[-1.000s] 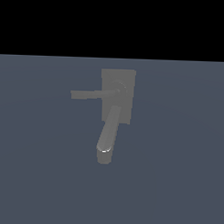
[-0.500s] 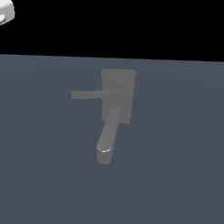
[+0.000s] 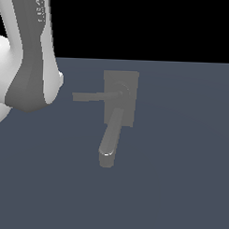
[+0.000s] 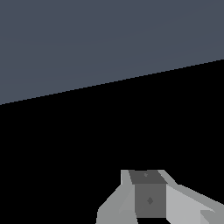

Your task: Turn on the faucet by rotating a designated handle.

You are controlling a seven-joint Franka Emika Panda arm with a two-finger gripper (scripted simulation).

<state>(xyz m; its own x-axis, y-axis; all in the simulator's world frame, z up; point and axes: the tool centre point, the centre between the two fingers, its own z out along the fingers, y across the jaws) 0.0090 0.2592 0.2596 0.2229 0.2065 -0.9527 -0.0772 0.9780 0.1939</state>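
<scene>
The grey faucet (image 3: 128, 110) sits on the blue-grey floor in the middle of the exterior view, with a flat back plate, a round hub (image 3: 122, 92) and a thick spout (image 3: 111, 137) reaching toward the camera. The thin flat handle (image 3: 91, 96) sticks out from the hub toward the exterior view's left. A white-and-grey arm link (image 3: 29, 62) stands at the exterior view's left, close to the handle's tip but apart from it. The gripper is out of that view. In the wrist view my gripper (image 4: 148, 194) shows as one block with no gap between its fingers, holding nothing. The faucet is not in the wrist view.
The blue-grey floor (image 3: 180, 160) spreads around the faucet, with black background behind it. The wrist view shows only floor (image 4: 87, 39) and black besides my gripper.
The arm has come into the exterior view from the upper left and now fills the left side, near the handle's tip. The faucet and handle have not moved.
</scene>
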